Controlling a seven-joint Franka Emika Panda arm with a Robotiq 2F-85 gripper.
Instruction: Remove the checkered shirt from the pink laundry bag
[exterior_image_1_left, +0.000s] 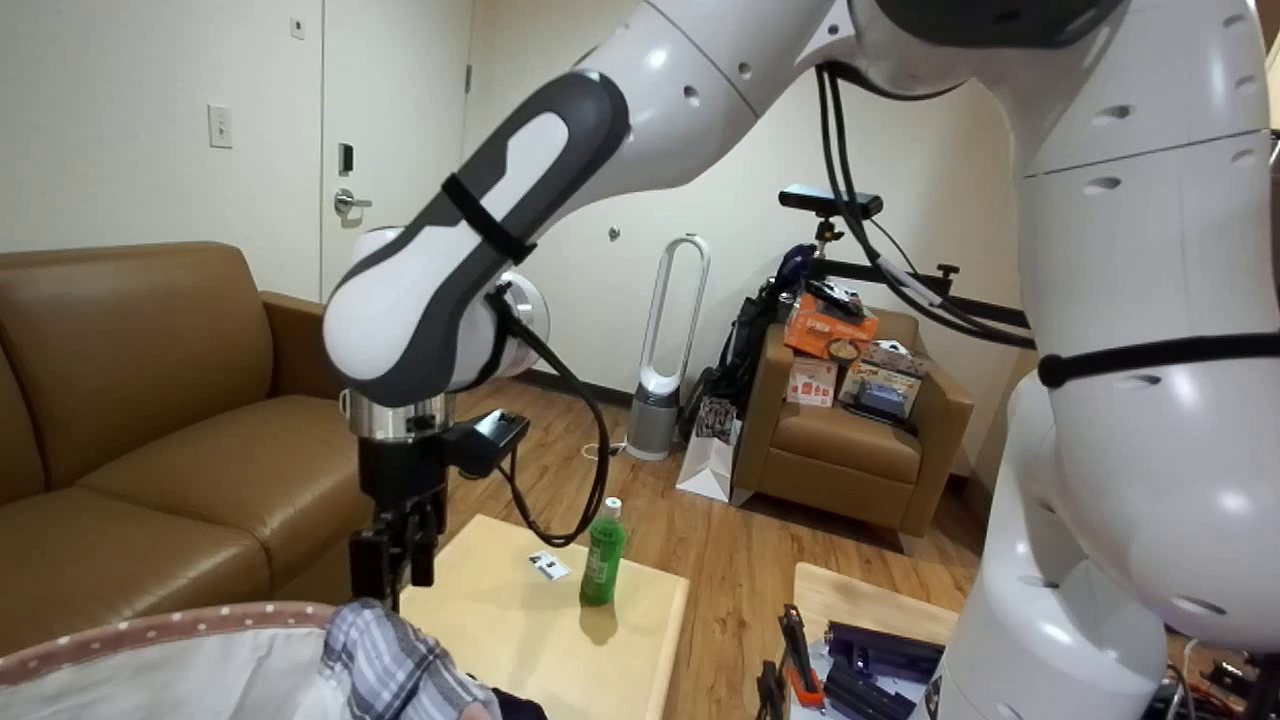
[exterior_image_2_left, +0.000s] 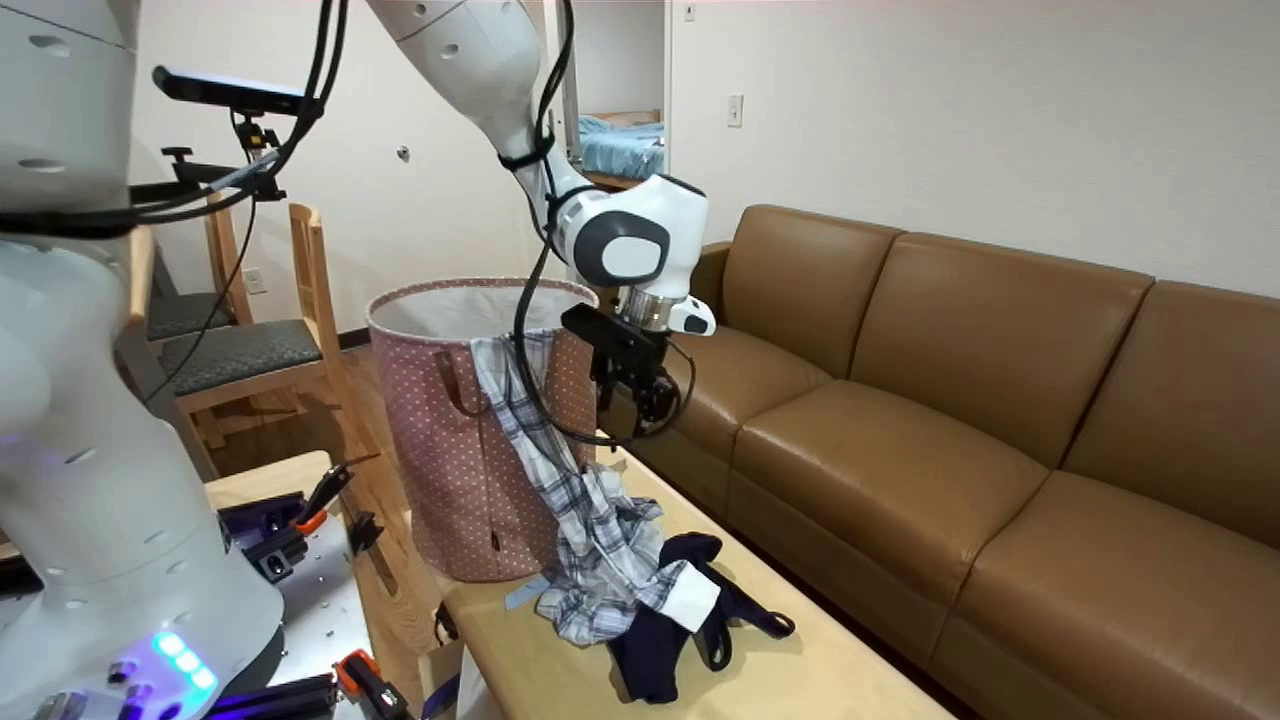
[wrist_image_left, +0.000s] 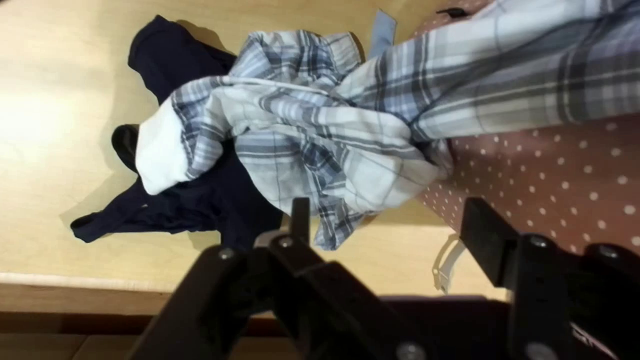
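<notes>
Removal seems half done; end effector (wrist_image_left: 385, 220) gaping, empty, I'd next pinch the checkered shirt (wrist_image_left: 380, 120) beside it, atop the pink bag (exterior_image_2_left: 430, 480).

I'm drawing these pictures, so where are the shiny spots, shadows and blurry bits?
Wrist view: glare on the table at the left edge, shadow beside the dark cloth, the gripper slightly blurry; in an exterior view, shiny spots on the white arm.

Laundry bag (exterior_image_2_left: 435, 450): pink, white polka dots, white inside. Down its side, checkered shirt (exterior_image_2_left: 605, 530): blue, grey, white. Near bag: garment (exterior_image_2_left: 648, 655) plain navy; table (exterior_image_2_left: 810, 685) pale yellow; leather sofa (exterior_image_2_left: 880, 450) brown.
</notes>
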